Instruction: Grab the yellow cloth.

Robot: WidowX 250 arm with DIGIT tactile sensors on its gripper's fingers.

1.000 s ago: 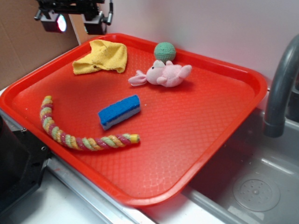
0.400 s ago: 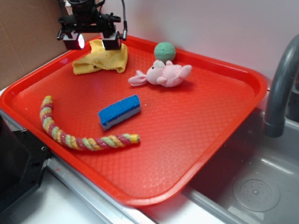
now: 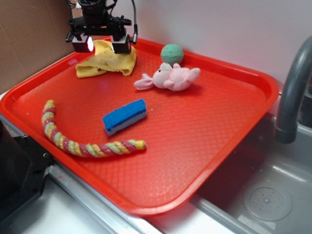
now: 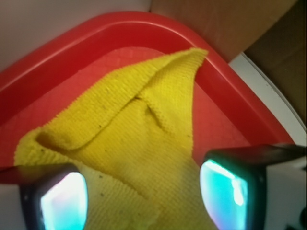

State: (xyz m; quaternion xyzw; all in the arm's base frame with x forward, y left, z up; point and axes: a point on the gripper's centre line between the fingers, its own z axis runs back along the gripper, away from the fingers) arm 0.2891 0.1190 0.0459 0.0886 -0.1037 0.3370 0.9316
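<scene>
The yellow cloth point(image 3: 105, 62) lies rumpled in the far left corner of the red tray point(image 3: 195, 146), which sits on the desk point(image 3: 44, 219) beside a sink point(image 3: 263, 195). In the wrist view the cloth point(image 4: 139, 139) fills the middle, one corner folded up toward the tray rim point(image 4: 96, 28).

The claw point(image 3: 102, 45) hangs spread wide right over the cloth, one finger to each side; whether the tips touch the fabric cannot be made out. A second ago it was higher and further left, past the tray's far edge; it has since come down and to the right, over the cloth. Nothing else on the tray has shifted.

One of each lies there: a green ball point(image 3: 172, 53) at the far edge, a pink plush toy point(image 3: 170, 78) just before it, a blue sponge point(image 3: 124, 116) mid-tray, a braided rope point(image 3: 78, 139) along the near left side. The claw covers the cloth's far edge. A grey faucet point(image 3: 292, 97) is cut off at the right.
</scene>
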